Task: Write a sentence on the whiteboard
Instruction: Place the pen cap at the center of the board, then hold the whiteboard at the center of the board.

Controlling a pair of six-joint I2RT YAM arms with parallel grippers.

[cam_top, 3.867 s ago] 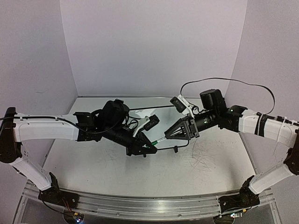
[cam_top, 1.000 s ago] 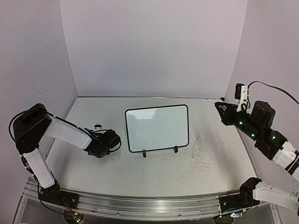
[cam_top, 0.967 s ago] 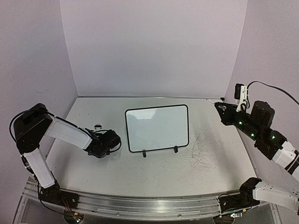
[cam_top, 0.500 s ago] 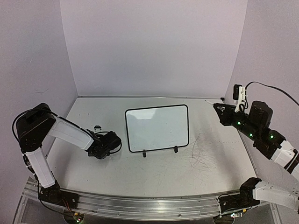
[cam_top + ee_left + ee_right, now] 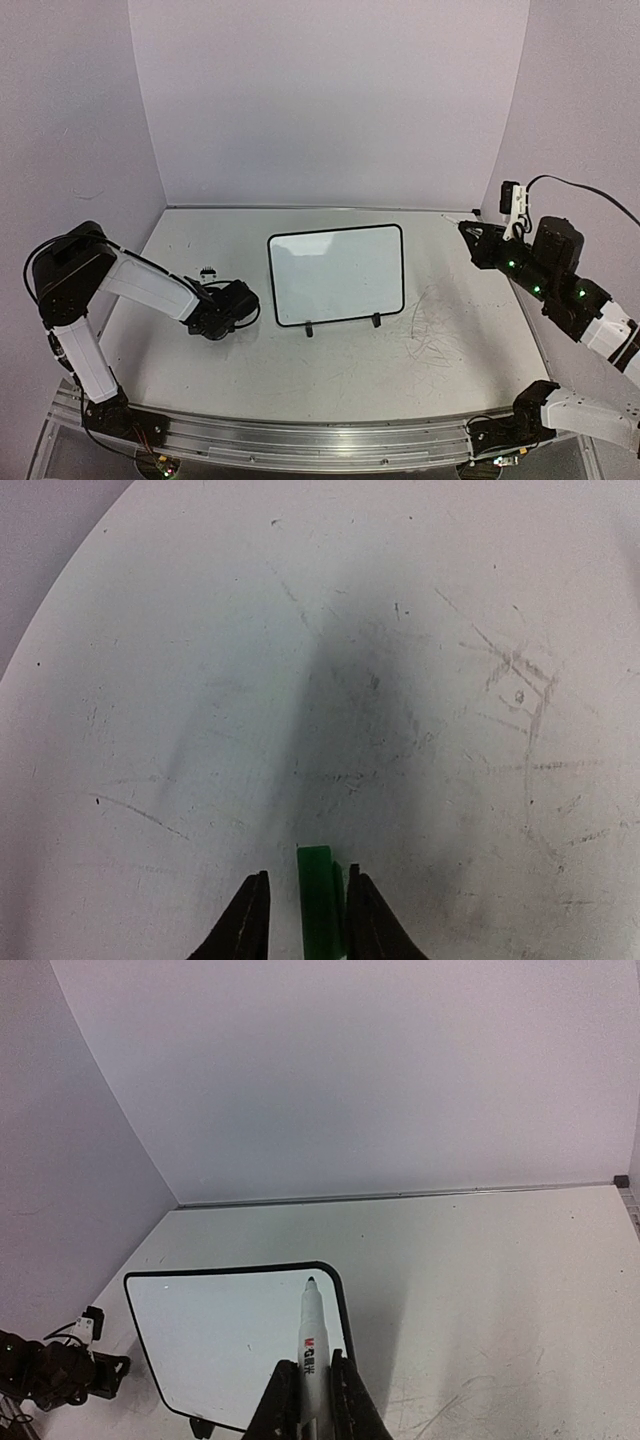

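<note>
Top and wrist views, task partway through. The whiteboard [image 5: 335, 275] stands on its two clip feet at the middle of the counter [image 5: 300, 380]; its face shows no green letters in either view that includes it, so the sentence is judged wholly unwritten. The preparation appears done: the marker [image 5: 310, 1320] is uncapped, with its bare tip pointing toward 12 o'clock in the right wrist view. What is left is the approach to the board and all of the writing.

The left arm [image 5: 150, 285] lies low on the counter at 9 o'clock of the board, well short of its edge; the left jaws are slightly spread about a green cap [image 5: 320, 900], with a gap showing on one side, so the cap seems loose rather than pinched.

The right arm [image 5: 545, 270] is held high at 3 o'clock of the board and well apart from it; the right jaws are pressed together on the marker barrel. From these jaws the board lies toward 10 o'clock and farther off, and the marker tip overlaps its near upper corner in view only, without touching it.
</note>
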